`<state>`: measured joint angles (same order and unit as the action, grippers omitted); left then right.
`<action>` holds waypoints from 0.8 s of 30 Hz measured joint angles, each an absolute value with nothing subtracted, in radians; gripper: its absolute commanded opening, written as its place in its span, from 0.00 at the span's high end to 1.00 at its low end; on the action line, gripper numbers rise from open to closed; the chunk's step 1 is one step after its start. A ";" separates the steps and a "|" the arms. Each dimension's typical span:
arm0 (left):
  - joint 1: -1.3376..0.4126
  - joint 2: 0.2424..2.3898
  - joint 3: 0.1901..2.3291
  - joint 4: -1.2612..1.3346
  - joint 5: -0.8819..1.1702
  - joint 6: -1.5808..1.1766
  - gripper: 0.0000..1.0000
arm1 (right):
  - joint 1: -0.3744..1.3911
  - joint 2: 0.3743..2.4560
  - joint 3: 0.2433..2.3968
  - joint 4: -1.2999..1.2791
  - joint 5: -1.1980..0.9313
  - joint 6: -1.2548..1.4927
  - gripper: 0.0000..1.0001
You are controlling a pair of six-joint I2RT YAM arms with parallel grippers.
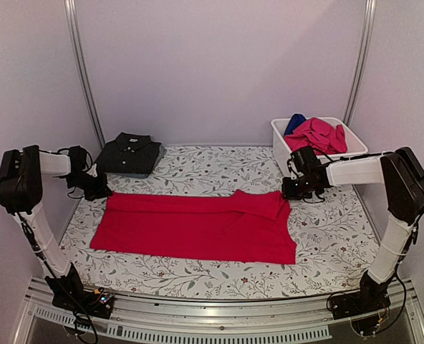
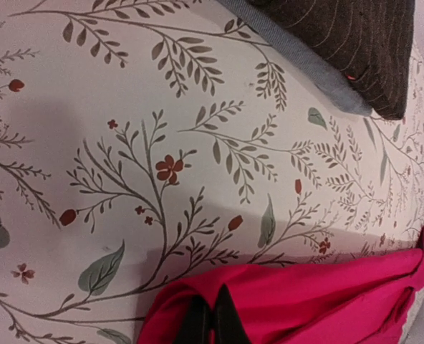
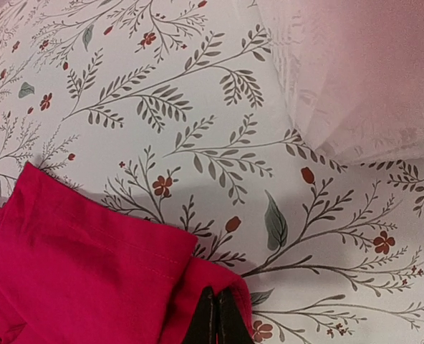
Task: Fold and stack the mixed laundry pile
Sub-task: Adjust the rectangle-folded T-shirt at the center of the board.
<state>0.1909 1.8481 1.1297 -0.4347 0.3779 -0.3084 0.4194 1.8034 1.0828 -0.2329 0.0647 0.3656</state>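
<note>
A red tee (image 1: 198, 226) lies spread flat across the middle of the floral cloth, with its upper right part folded over. My left gripper (image 1: 99, 190) is shut on the tee's far left corner (image 2: 305, 301), its dark fingertips (image 2: 225, 315) pinching the cloth. At the far right, my right gripper (image 1: 292, 189) is shut on a raised fold of the tee (image 3: 76, 265), fingertips (image 3: 230, 315) together. A dark charcoal polo (image 1: 129, 154) lies folded at the back left. A magenta-pink garment (image 1: 319, 135) and a royal blue one (image 1: 295, 122) sit in the tub.
The white tub (image 1: 282, 147) stands at the back right, close behind my right gripper; its wall (image 3: 355, 72) fills the right wrist view's upper right. The folded polo (image 2: 355, 43) lies just beyond my left gripper. The floral cloth (image 1: 198, 168) covers the table.
</note>
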 measured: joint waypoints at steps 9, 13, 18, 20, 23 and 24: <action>0.198 1.913 1.132 -0.397 0.346 -0.334 0.61 | 0.421 1.883 1.188 -0.246 0.065 0.343 0.69; 0.204 1.900 1.145 -0.405 0.301 -0.327 0.53 | 0.422 1.876 1.198 -0.295 0.069 0.340 0.60; 0.202 1.823 1.155 -0.413 0.307 -0.310 0.47 | 0.432 1.814 1.203 -0.367 0.024 0.329 0.58; 0.196 1.792 1.168 -0.410 0.316 -0.297 0.46 | 0.443 1.805 1.246 -0.387 -0.004 0.319 0.58; 0.173 1.757 1.186 -0.403 0.330 -0.276 0.44 | 0.468 1.820 1.364 -0.399 -0.032 0.290 0.57; 0.161 1.749 1.190 -0.402 0.334 -0.270 0.44 | 0.477 1.831 1.406 -0.396 -0.041 0.281 0.57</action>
